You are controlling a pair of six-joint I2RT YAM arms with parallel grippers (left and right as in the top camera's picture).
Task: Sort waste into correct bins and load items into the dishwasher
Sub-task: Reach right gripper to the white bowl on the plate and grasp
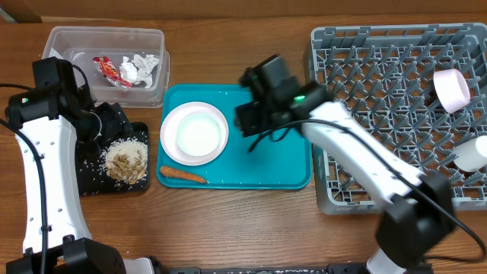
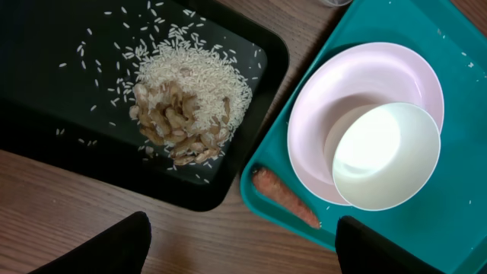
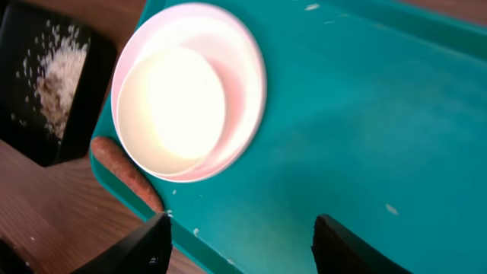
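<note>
Thin orange carrot-like piece (image 1: 183, 174) lying just inside the big teal plastic tray (image 1: 281, 156), beside the white round plate (image 2: 335, 84) carrying a small white bowl (image 2: 388, 156); left gripper (image 2: 243, 247) spread wide and empty near the shallow black rectangular tray (image 2: 46, 91), right gripper (image 3: 243, 247) likewise wide over the teal.

Wrapper (image 1: 109, 70), foil (image 1: 141, 68) in clear tub (image 1: 57, 38); scraps (image 1: 126, 160) heaped on black tray (image 1: 91, 183); carrot (image 1: 183, 174) beside bowl-topped plate (image 1: 171, 125); cups (image 1: 453, 90) in rack (image 1: 380, 61).

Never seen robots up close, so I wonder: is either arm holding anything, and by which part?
Nothing is held. The left gripper and the right gripper are both open and empty.
</note>
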